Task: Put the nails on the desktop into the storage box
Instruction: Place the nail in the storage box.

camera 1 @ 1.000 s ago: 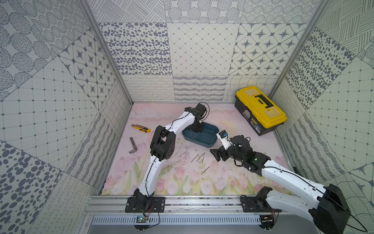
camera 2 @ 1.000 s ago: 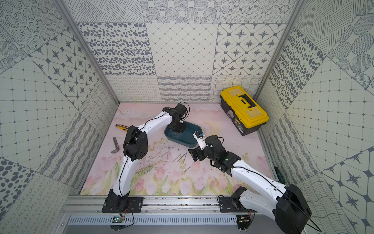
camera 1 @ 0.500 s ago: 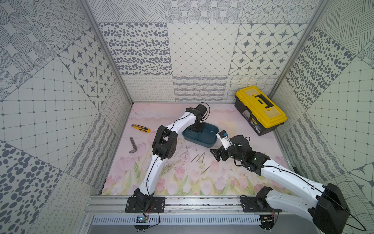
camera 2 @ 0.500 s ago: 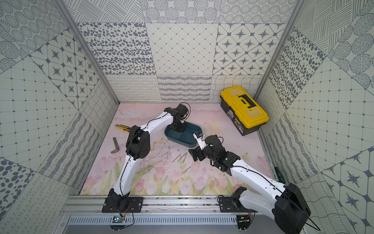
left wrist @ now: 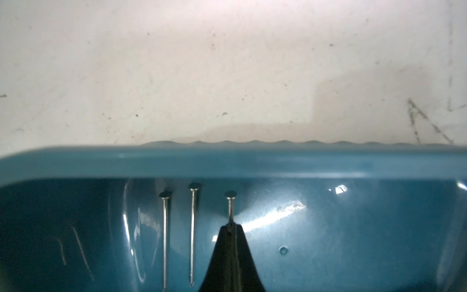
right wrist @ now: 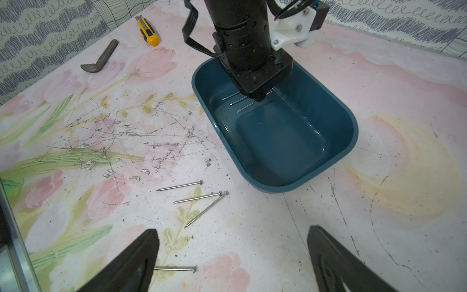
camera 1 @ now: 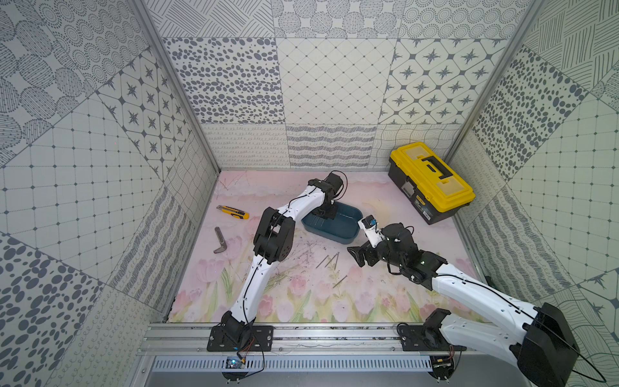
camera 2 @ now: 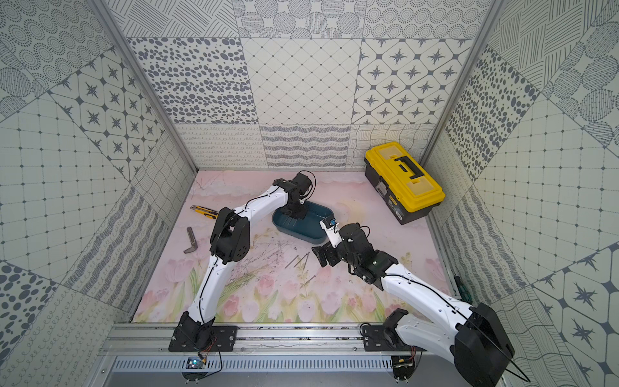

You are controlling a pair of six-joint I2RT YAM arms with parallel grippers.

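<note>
— Where do we stand with the left gripper [left wrist: 230,228]?

— We see it lowered inside the box [left wrist: 227,164], at the end nearest the knife [right wrist: 147,31]. Its jaws are pressed together on the shank of one nail [left wrist: 230,206], whose head points at the box's wall.

— And what else do we see in the box?

— Two loose nails [left wrist: 192,227] lie flat on the box floor just beside the clamped one, roughly parallel to it.

— And outside the box?

— We count four nails [right wrist: 198,198] on the table [right wrist: 290,227]: three close together near the box's long side, one further from it. The right gripper [right wrist: 232,230] hovers beside the box over that stretch, jaws spread wide, holding nothing.

— Anything more?

— A bent bar [right wrist: 99,59] lies on the knife's side of the box, and a toolbox [camera 1: 432,181] stands well apart on the opposite side.
</note>
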